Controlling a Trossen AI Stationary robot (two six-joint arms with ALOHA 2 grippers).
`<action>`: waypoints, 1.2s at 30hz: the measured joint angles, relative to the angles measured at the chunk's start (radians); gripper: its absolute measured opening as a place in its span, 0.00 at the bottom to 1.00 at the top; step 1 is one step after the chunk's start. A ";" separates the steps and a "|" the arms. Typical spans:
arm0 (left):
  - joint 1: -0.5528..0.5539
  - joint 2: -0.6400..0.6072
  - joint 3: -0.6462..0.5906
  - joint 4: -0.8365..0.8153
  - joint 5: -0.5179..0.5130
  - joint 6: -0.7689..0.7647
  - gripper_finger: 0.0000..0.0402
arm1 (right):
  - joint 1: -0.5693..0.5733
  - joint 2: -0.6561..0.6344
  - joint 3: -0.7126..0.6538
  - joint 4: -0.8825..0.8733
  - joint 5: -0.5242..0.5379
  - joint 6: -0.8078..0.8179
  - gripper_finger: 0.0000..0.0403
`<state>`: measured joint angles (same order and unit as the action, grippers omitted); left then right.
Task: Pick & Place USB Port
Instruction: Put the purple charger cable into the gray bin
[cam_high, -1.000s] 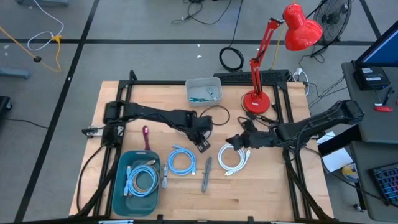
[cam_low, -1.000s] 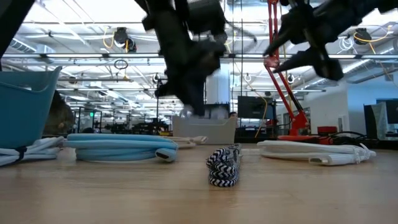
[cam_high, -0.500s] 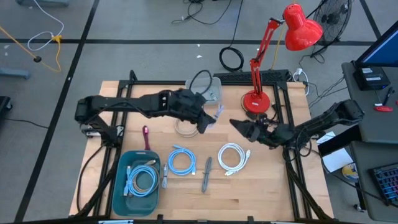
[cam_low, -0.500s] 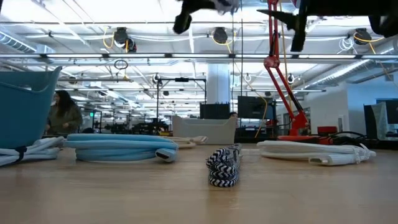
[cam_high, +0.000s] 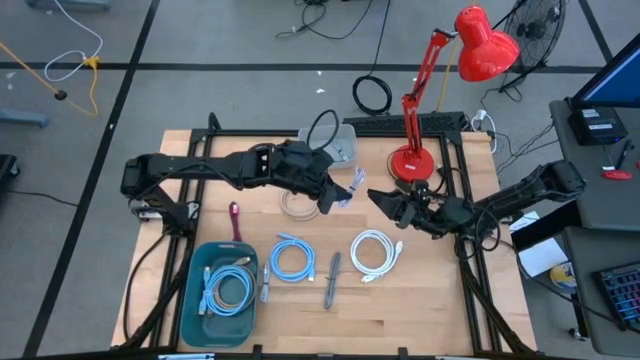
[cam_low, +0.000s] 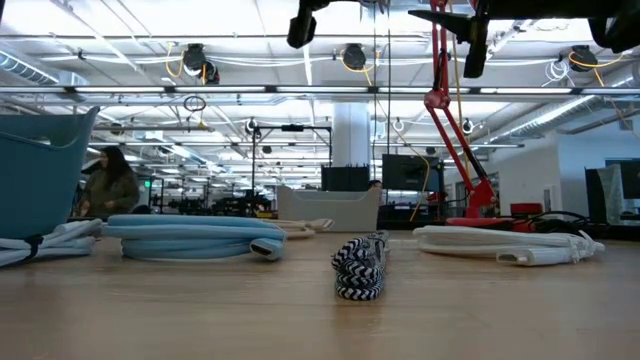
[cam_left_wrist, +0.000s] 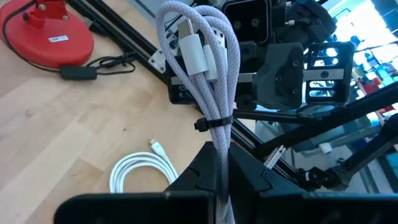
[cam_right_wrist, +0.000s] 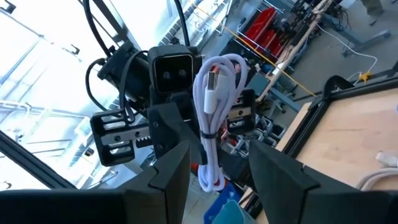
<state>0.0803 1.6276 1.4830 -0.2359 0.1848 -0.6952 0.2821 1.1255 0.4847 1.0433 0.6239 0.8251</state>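
A pale lilac braided USB cable bundle (cam_left_wrist: 205, 68), tied with a black tie (cam_left_wrist: 214, 121) and showing a white connector (cam_left_wrist: 193, 53), is up in the air over the table's middle (cam_high: 347, 186). My left gripper (cam_high: 332, 196) is shut on it. My right gripper (cam_high: 378, 198) is open, just right of the bundle and facing it. In the right wrist view its fingers (cam_right_wrist: 171, 171) stand on either side of the bundle (cam_right_wrist: 214, 93), and I see no touch. My left gripper pinches the bundle's several strands between its two fingers, just behind the black tie (cam_left_wrist: 219, 140). The fingers come nearly level from the table's left and point across the bundle. The looped connector end sticks out to one side of the fingers, and the whole bundle is lifted clear of the table.
On the table lie a teal bin (cam_high: 195, 300) with a light blue cable, a light blue coil (cam_high: 292, 260), a white coil (cam_high: 375, 252), a black-and-white braided cable (cam_low: 358, 265), a grey box (cam_high: 340, 150) and a red lamp (cam_high: 412, 160).
My left gripper has risen from near the table, tipping from pointing down to nearly level, and has lifted the cable bundle clear. My right gripper has tipped upward and turned to face the left gripper. Both have been almost still for the last half second.
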 joint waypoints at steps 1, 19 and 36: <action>0.000 0.000 0.000 0.001 0.000 0.000 0.03 | 0.000 0.000 0.000 0.000 0.000 0.001 0.39; 0.004 0.000 0.000 0.010 0.012 -0.003 0.03 | -0.055 0.079 0.144 -0.121 -0.121 -0.024 0.39; -0.003 0.001 0.000 -0.002 0.054 0.005 0.03 | -0.080 0.121 0.177 -0.113 -0.126 -0.024 0.39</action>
<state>0.0776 1.6287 1.4826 -0.2380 0.2383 -0.6907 0.2024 1.2461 0.6617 0.9300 0.4978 0.8009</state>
